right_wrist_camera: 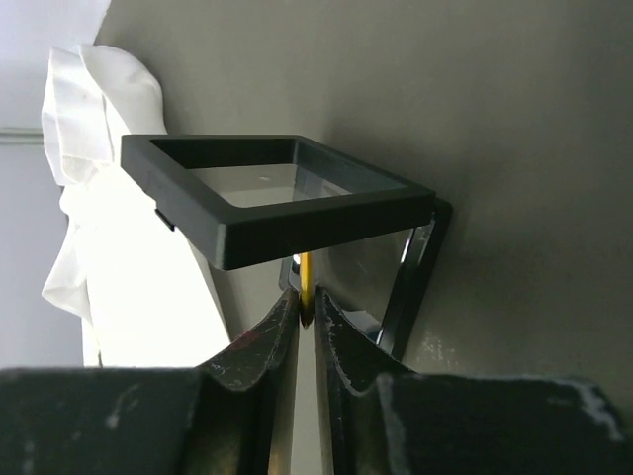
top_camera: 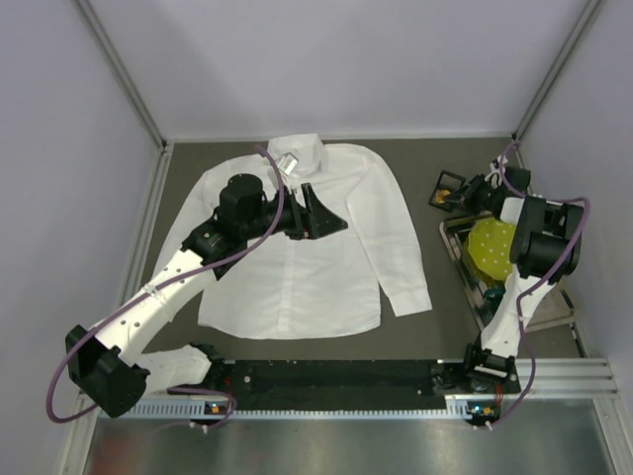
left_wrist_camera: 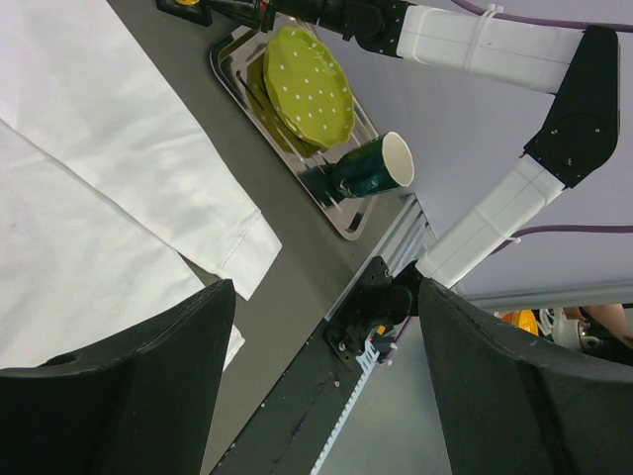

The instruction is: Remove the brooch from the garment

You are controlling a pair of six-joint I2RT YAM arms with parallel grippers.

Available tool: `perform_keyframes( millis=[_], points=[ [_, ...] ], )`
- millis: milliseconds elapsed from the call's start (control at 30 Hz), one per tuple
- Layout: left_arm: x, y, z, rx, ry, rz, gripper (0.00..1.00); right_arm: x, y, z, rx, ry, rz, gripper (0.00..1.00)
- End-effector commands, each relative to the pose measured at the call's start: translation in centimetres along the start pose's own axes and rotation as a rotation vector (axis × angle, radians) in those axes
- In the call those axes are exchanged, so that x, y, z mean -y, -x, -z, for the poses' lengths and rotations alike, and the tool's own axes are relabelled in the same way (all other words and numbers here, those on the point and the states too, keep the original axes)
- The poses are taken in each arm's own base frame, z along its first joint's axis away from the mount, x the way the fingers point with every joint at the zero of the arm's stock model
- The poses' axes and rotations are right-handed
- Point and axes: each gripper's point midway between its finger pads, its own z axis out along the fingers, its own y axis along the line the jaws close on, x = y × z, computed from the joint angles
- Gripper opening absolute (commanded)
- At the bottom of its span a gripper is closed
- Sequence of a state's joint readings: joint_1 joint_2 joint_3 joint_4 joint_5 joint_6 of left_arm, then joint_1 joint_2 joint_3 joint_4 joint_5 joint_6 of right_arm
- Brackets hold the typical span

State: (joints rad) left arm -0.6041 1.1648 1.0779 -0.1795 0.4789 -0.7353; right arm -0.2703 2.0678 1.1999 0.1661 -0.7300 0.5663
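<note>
Black fingers of the right claw [right_wrist_camera: 306,319] fill the bottom of the right wrist view. They are almost closed, and they pinch the thin orange-gold brooch [right_wrist_camera: 305,282] by its edge. The brooch is off the garment. It hangs just under the open clear lid of the small black square box [right_wrist_camera: 267,213], over the box's bottom part. I think the claw holds it there so it can set it inside. Part of the white long-sleeved shirt [right_wrist_camera: 109,257] shows behind the box, on the dark grey surface [right_wrist_camera: 495,99].

In the left wrist view, the left claw [left_wrist_camera: 324,297] is wide open and has nothing in it. Under it lies a shirt sleeve. Further off is a shiny metal tray [left_wrist_camera: 348,226] with a green spotted plate [left_wrist_camera: 307,84] and a dark green cup [left_wrist_camera: 371,168] on it.

From above, the shirt lies flat with its sleeves spread. The left claw hangs over the chest, near the collar. My guess is it is there to keep the cloth down if needed. The right claw is at the box, well apart from the shirt. The brooch is just a small yellow spot from up here.
</note>
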Motion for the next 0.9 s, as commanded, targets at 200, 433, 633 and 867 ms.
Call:
perform_keyframes(
  millis=[200,433,633,867],
  points=[
    [1.8,1.2,0.8,0.050,-0.060,-0.033,0.80,-0.6,1.2,0.2,0.029,-0.037,0.076,0.22],
    [1.8,1.1,0.9,0.049,-0.059,-0.033,0.80,-1.1,1.5,0.9,0.050,-0.041,0.092,0.29],
    [1.9,1.2,0.9,0.050,-0.066,-0.032,0.80,-1.8,1.8,1.7,0.062,-0.051,0.107,0.34],
    [2.0,1.1,0.9,0.049,-0.070,-0.031,0.79,-1.4,1.8,2.0,0.063,-0.086,0.112,0.36]
  ],
)
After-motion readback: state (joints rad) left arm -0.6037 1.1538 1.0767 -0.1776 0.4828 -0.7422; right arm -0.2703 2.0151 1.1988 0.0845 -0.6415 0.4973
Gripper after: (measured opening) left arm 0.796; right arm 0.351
